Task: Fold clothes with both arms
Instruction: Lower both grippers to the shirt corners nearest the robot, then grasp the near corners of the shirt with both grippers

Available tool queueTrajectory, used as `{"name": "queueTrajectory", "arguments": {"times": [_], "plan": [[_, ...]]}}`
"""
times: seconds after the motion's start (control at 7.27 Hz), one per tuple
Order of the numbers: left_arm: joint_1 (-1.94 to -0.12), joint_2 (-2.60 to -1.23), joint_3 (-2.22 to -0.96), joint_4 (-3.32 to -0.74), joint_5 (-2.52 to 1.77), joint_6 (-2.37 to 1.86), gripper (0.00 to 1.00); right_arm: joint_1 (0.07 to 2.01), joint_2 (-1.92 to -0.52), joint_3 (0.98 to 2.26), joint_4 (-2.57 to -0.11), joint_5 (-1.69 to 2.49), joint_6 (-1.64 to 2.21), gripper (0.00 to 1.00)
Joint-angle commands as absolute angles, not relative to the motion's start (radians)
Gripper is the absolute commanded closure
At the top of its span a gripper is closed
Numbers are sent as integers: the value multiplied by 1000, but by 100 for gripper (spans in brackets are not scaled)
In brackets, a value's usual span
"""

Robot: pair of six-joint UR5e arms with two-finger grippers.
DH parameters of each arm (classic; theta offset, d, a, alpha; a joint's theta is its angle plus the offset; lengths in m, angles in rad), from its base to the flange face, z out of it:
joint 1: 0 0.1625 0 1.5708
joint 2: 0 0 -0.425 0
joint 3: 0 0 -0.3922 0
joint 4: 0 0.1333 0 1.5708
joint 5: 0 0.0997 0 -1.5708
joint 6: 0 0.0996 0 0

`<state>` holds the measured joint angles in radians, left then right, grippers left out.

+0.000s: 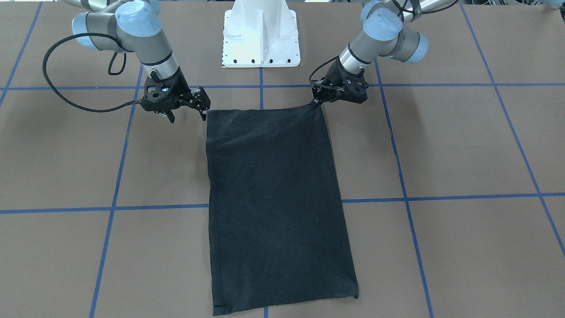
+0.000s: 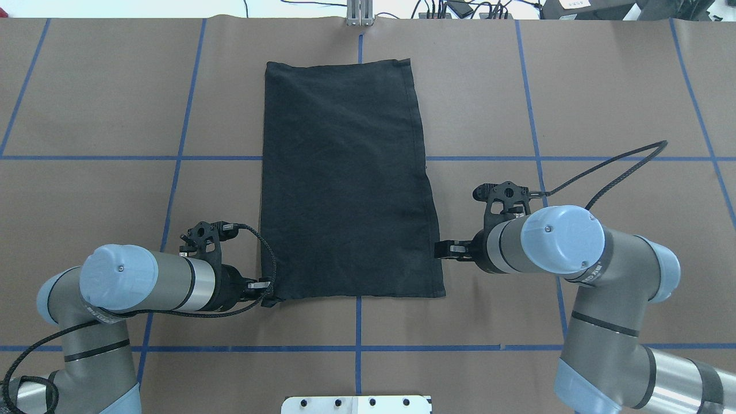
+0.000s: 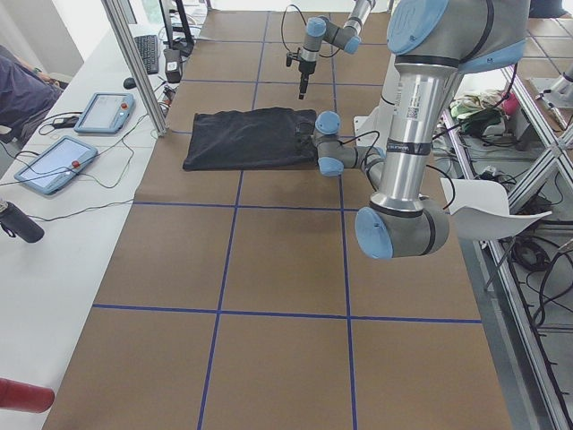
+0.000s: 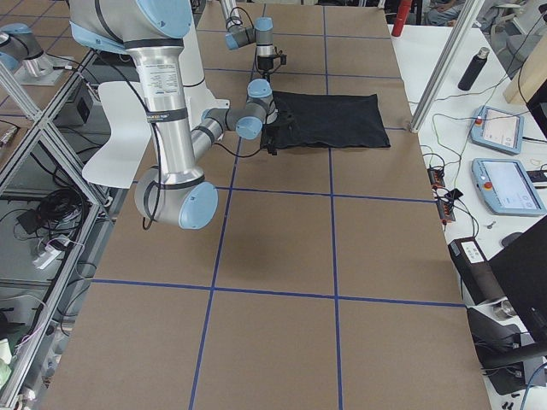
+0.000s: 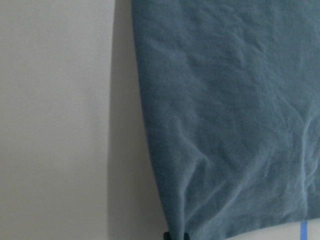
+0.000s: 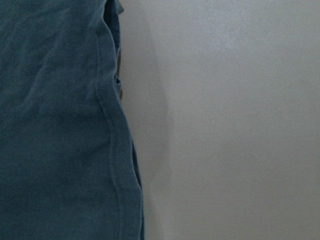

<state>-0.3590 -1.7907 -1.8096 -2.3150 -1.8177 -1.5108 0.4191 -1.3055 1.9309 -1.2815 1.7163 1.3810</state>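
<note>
We see the T-shirt [image 2: 345, 184] folded into a long black rectangle, flat on the table [image 2: 575, 86]. Left gripper [image 1: 318, 102] pinches its robot-side corner. Right gripper [image 1: 187, 115] is spread wide beside the other corner, holding nothing.

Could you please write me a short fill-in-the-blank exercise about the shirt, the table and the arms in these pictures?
1. The T-shirt lies flat, folded into a long rectangle, and the side that shows is plain ____.
2. The brown table is marked with a grid of ____ lines.
3. The gripper pinching the shirt's corner nearest the robot's base belongs to the robot's ____ arm.

Missing words: black; blue; left
</note>
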Motion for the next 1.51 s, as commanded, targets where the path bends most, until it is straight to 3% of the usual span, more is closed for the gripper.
{"name": "queueTrajectory", "arguments": {"times": [0.0, 0.55, 0.96, 1.24, 1.38], "plan": [[-359, -1790, -1809, -2315, -1818, -1511, 100, 374, -1223, 1892, -1295, 1677, 1576, 1], [-359, -1792, -1810, -2315, -1818, -1513, 100, 322, -1141, 1790, -1295, 1620, 1837, 6], [-359, -1790, -1809, -2315, -1818, -1513, 100, 299, -1083, 1709, -1295, 1554, 1900, 18], [-359, -1790, -1809, -2315, -1818, -1513, 100, 299, -1077, 1710, -1293, 1549, 1924, 43], [-359, -1790, -1809, -2315, -1818, -1513, 100, 301, -1069, 1712, -1293, 1551, 1924, 80]]}}
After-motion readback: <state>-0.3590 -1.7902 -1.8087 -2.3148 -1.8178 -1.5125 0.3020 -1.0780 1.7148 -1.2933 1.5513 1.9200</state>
